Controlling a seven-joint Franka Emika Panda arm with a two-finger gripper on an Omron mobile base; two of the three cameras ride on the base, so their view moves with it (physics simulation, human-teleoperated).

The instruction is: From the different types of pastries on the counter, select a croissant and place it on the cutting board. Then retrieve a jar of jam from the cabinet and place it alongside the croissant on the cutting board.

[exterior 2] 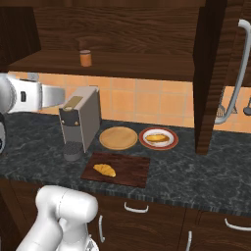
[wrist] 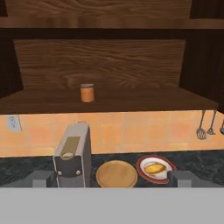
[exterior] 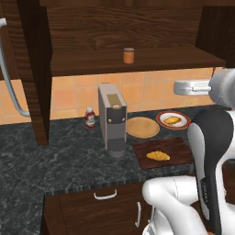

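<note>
Up near the top of the frame, the jar of jam stands alone on the cabinet shelf. You can tell the claw is wide open; it holds nothing. Grab the jar's hard, slippery sides below the lid. The croissant lies on the cutting board.

A white robot arm of smooth, rounded, glossy shells, with a broad black band running along one upright link. A grey joint caps its upper end, beside a pale grey hand housing with small dark markings.
</note>
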